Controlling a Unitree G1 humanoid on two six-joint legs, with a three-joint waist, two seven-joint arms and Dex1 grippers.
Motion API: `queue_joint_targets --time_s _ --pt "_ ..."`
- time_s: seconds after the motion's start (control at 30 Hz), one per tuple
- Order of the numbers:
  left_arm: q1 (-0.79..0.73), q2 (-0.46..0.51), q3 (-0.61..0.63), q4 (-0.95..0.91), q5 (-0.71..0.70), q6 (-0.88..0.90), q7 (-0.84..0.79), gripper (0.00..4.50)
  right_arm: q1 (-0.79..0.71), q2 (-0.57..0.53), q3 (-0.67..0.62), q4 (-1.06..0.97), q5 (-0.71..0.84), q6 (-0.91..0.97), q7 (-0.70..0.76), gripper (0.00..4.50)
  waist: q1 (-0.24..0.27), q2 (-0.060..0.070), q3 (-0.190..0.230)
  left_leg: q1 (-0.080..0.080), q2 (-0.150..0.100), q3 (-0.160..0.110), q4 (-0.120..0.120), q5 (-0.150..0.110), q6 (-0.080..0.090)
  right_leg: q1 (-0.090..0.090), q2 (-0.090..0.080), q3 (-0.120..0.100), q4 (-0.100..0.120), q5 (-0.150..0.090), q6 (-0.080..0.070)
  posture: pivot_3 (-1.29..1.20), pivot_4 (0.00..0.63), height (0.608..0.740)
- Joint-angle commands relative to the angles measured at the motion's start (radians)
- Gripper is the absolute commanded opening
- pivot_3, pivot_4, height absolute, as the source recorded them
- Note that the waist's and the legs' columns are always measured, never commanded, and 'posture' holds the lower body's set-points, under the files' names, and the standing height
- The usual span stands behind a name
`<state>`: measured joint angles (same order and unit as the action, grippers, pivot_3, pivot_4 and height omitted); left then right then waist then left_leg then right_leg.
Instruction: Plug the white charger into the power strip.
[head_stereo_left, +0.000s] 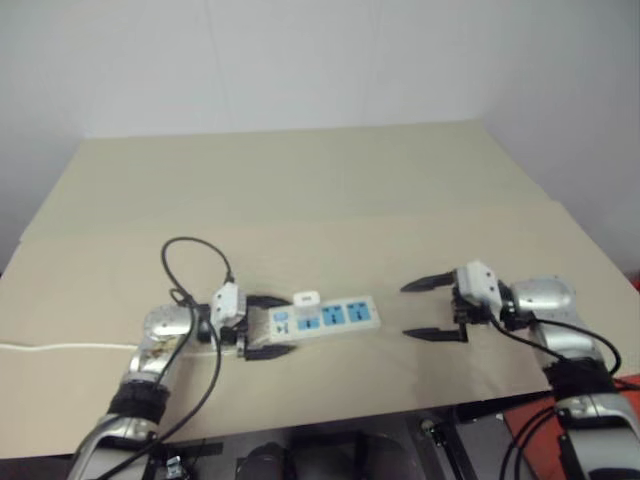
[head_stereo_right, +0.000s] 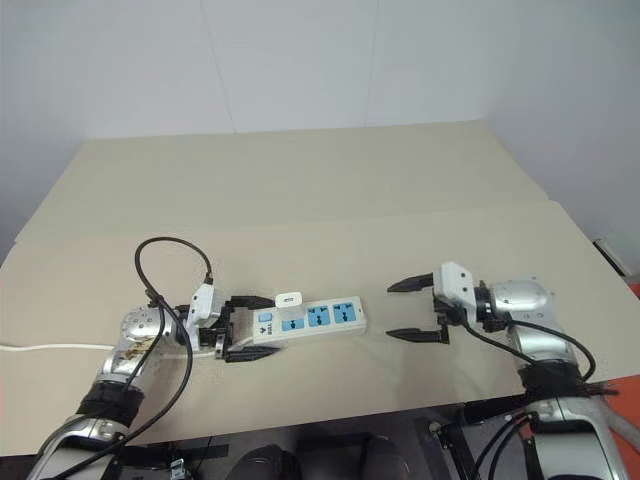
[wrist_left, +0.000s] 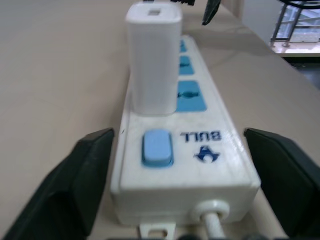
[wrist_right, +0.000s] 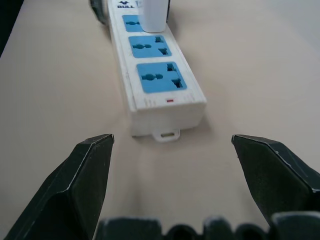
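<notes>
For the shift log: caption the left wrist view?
Small white cube charger standing plugged into the long white power strip, open left gripper jaws flanking its switch end.

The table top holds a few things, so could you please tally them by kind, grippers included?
White charger, standing in the strip's socket nearest the switch: 1
Power strip: 1
Open grippers, left gripper flanking the strip's switch end, right gripper off its far end: 2
Total: 4
</notes>
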<state>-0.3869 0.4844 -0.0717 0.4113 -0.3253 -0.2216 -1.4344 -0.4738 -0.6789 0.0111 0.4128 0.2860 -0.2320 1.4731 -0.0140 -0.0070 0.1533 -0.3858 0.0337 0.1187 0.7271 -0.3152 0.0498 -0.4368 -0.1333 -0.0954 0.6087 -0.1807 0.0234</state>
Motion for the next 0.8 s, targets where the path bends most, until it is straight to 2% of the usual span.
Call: queue_joint_targets --time_s 0.03,0.17,0.3,0.43,0.53,0.6,0.8 --pt "-0.009 -0.015 0.035 -0.026 -0.065 -0.030 -0.027 4.48 0.031 -0.011 -0.046 -0.081 0.035 0.020 -0.052 4.50 0.001 0.000 0.000 0.000 0.000 0.000 0.000 0.000 0.000 0.000 0.000 0.000 0.000 0.000 0.000 0.00 0.150 0.740" --pt "-0.005 0.033 0.059 -0.108 -0.117 0.015 -0.073 4.48 0.068 -0.013 -0.061 -0.133 0.051 0.034 -0.085 4.50 0.002 0.000 0.000 -0.001 0.000 0.000 0.000 0.000 0.000 0.000 0.000 0.000 0.000 0.000 0.000 0.00 0.150 0.740" --pt "-0.001 0.133 0.164 -0.259 -0.242 0.151 -0.049 4.48 0.105 -0.031 -0.096 -0.199 0.076 0.064 -0.121 4.50 0.001 -0.001 0.002 -0.001 0.001 -0.001 0.000 0.000 0.000 -0.001 0.000 0.000 0.000 0.000 0.000 0.00 0.150 0.740" --pt "0.013 0.279 0.287 -0.223 -0.286 0.249 -0.054 4.48 0.140 -0.119 -0.119 -0.271 0.098 0.173 -0.113 4.50 0.001 0.000 0.002 0.000 0.001 -0.001 0.000 0.000 0.000 0.000 0.000 0.000 0.000 0.000 0.001 0.00 0.150 0.740" --pt "0.065 0.396 0.279 -0.062 -0.120 0.054 -0.105 4.48 0.172 -0.192 -0.138 -0.316 0.097 0.253 -0.128 4.50 0.001 0.001 0.002 0.000 0.001 -0.001 0.000 0.000 0.000 -0.001 0.000 0.000 -0.001 -0.001 0.001 0.00 0.150 0.740" --pt "0.093 0.461 0.272 0.029 -0.001 -0.109 -0.076 4.48 0.205 -0.241 -0.168 -0.345 0.089 0.292 -0.151 4.50 0.000 0.001 0.003 0.000 0.001 0.000 -0.001 0.000 0.000 -0.001 0.000 0.001 -0.002 -0.001 0.000 0.00 0.150 0.740" --pt "0.129 0.507 0.380 0.020 -0.112 -0.044 -0.102 4.48 0.354 -0.315 -0.304 -0.423 0.106 0.304 -0.186 4.50 0.022 -0.001 0.004 -0.003 0.002 -0.001 0.000 0.000 0.000 -0.003 0.000 -0.001 -0.002 -0.002 -0.001 0.00 0.150 0.740"
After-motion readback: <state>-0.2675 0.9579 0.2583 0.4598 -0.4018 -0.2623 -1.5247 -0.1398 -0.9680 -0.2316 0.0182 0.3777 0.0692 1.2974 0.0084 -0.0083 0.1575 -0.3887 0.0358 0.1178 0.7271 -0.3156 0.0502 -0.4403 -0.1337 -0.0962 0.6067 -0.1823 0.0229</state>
